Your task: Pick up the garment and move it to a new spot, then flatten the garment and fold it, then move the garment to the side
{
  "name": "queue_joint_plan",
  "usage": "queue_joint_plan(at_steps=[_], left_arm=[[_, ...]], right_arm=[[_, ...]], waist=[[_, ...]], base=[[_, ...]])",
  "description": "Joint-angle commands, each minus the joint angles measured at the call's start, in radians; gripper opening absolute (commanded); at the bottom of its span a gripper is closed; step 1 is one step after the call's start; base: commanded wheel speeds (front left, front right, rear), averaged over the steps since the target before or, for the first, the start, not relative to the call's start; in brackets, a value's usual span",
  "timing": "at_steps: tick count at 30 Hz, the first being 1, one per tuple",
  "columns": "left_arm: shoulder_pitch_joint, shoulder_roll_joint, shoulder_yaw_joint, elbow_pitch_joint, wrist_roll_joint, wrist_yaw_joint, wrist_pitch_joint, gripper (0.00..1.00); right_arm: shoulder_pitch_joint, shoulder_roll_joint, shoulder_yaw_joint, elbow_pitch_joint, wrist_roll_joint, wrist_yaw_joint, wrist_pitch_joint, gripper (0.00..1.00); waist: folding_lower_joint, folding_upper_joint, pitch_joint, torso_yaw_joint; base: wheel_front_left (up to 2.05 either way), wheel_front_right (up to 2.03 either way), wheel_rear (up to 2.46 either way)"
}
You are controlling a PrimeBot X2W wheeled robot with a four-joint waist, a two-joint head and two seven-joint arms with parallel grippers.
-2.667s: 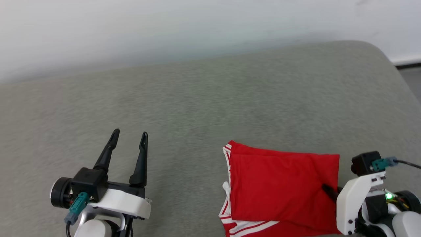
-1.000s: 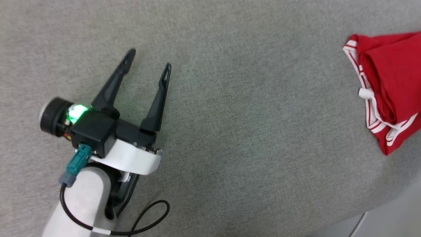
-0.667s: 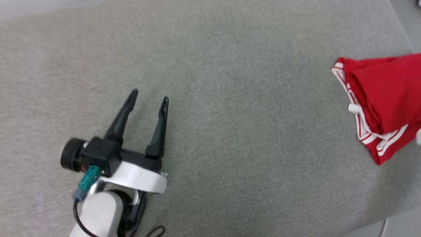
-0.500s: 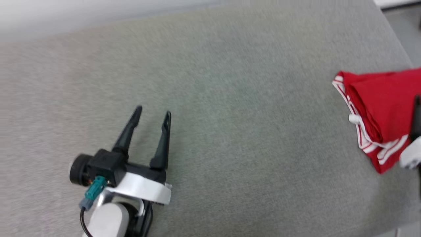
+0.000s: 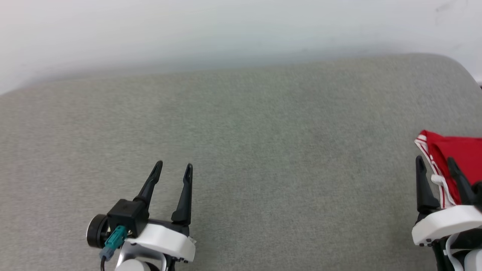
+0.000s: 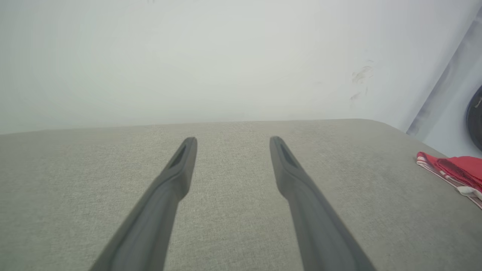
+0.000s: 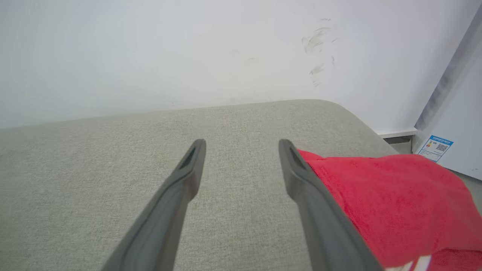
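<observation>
The grey fabric-covered table is carrying the folded red garment near its right edge. The right hand is gaping open at the garment's striped edge. The left hand is idling well apart, its 2 fingers spread.

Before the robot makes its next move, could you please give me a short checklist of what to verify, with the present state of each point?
1. Left tool open and holding nothing: ok.
2. Right tool open, with no cloth between its two sides: ok.
3. Right tool apart from the garment: cannot tell; in the right wrist view the cloth lies close against one side of it.
4. Garment folded compactly: ok, as far as it shows.
5. Garment at the right end of the grey surface: ok.
6. No part of the garment hanging over the edge: cannot tell; the head view cuts it off.
</observation>
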Motion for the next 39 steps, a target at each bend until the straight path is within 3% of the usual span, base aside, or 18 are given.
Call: queue_joint_plan(at_steps=[1, 9, 18, 39], left_arm=[[0.020, 0.003, 0.007, 0.007, 0.001, 0.009, -0.005, 1.00], [0.085, 0.023, 0.034, 0.027, 0.002, 0.044, -0.008, 1.00], [0.129, 0.035, 0.035, 0.030, -0.008, 0.049, -0.010, 1.00], [0.112, 0.047, 0.020, 0.037, -0.013, 0.049, -0.011, 1.00]], right_arm=[[0.026, 0.006, 0.009, -0.024, 0.002, -0.001, 0.007, 1.00], [0.136, 0.029, 0.076, -0.175, -0.010, -0.001, 0.046, 1.00], [0.250, 0.038, 0.097, -0.308, -0.018, -0.001, 0.098, 1.00], [0.260, 0.039, 0.120, -0.338, -0.003, -0.001, 0.111, 1.00]], waist=[[0.0002, 0.0000, -0.047, 0.043], [0.0002, 0.0000, -0.110, 0.060], [0.0002, 0.0000, -0.144, 0.057], [0.0002, 0.0000, -0.137, 0.060]], base=[[0.00, 0.00, 0.00], [0.00, 0.00, 0.00], [0.00, 0.00, 0.00], [0.00, 0.00, 0.00]])
